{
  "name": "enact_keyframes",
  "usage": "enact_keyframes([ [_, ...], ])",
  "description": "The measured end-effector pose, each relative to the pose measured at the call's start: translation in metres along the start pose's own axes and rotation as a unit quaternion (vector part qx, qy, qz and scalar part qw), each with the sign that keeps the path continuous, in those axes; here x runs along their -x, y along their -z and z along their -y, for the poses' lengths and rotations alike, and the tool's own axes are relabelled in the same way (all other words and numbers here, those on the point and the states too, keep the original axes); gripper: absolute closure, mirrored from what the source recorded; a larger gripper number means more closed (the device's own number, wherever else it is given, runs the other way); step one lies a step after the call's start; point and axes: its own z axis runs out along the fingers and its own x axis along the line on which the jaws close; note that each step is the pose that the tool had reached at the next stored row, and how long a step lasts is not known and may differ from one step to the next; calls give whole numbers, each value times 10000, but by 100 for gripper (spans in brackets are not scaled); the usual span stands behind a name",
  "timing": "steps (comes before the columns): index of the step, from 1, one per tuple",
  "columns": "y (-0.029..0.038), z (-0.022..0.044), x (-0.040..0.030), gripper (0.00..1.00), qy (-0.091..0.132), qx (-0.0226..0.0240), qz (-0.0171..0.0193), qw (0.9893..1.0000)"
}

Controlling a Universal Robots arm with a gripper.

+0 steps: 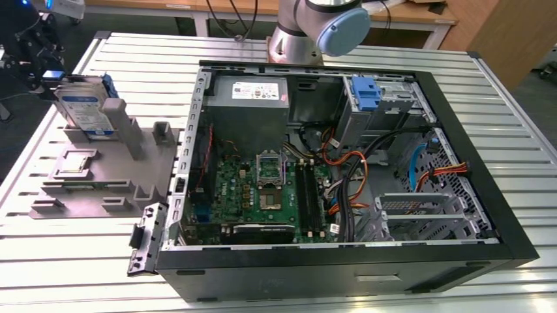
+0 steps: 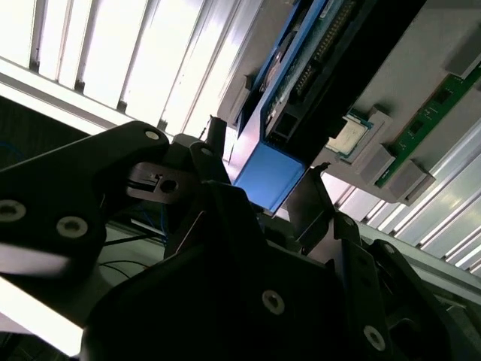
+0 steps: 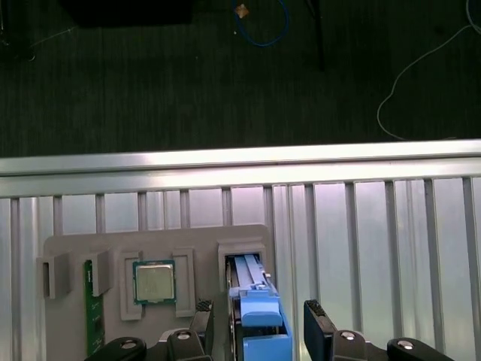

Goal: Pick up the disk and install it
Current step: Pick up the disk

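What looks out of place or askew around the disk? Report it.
Nothing stands out: the disk stands on edge in its slot of the grey holder, and the open tool straddles it evenly.

The gripper (image 1: 51,77) stands over the edge of the table (image 1: 139,59) on the exterior view's left, and the disk (image 1: 87,109) is directly at its tip. The disk stands upright on its edge in a slot of the holder block (image 1: 130,173). In the first wrist view it lies between the two fingers (image 3: 319,335), with a small gap to one of them. On the same block, to one side of the hand, the processor chip (image 3: 154,282) lies flat in a recess. The memory stick (image 3: 92,316) lies past the chip, further from the hand. The computer case (image 1: 348,261) lies open on the table, well apart from the gripper, on the exterior view's right of the block. Inside it the drive bay (image 1: 383,98) sits in the corner far from the hand, near the arm's base (image 1: 291,42).
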Motion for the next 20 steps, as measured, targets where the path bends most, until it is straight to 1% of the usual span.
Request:
enact_keyframes([
  [3,-11,3,-1,41,28,0,0,10000],
  [6,-26,11,-1,41,147,5,-4,9999],
  [8,-35,12,-1,41,186,6,-4,9998],
  [20,-57,13,1,41,221,8,-6,9998],
])
